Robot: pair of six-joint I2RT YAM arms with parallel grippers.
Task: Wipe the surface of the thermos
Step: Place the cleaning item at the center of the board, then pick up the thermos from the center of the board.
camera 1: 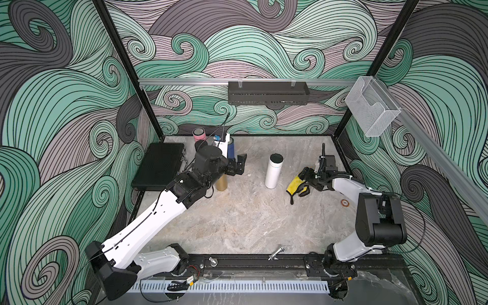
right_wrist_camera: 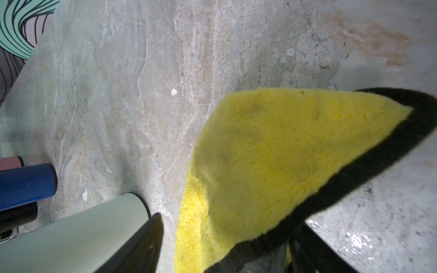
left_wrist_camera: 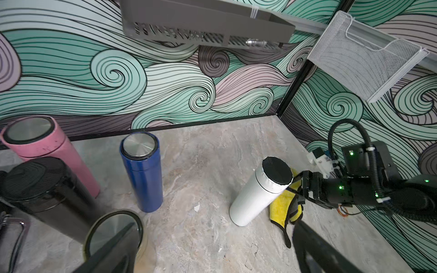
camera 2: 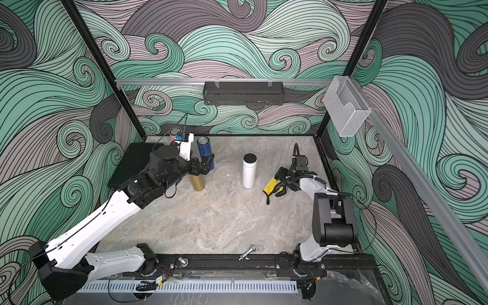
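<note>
The white thermos (camera 1: 273, 171) (camera 2: 249, 171) with a black cap stands upright in the middle of the table. Just to its right lies a yellow cloth (camera 1: 295, 184) (camera 2: 270, 184) with black edging, crumpled on the surface. My right gripper (camera 1: 303, 182) (right_wrist_camera: 229, 236) hangs low over the cloth (right_wrist_camera: 272, 160), open, its fingers wide apart on either side of the fabric. The thermos body (right_wrist_camera: 71, 236) passes beside one finger. My left gripper (camera 1: 240, 164) (left_wrist_camera: 212, 250) is open and empty, left of the thermos (left_wrist_camera: 260, 193) and apart from it.
Blue (camera 1: 231, 149), pink (camera 1: 198, 134), black (camera 1: 200, 144) and gold (camera 1: 221, 182) flasks cluster at the back left under my left arm. A black case (camera 1: 159, 165) lies to their left. A small ring (camera 1: 344, 202) lies near the right wall, a metal bolt (camera 1: 276, 253) at the front edge.
</note>
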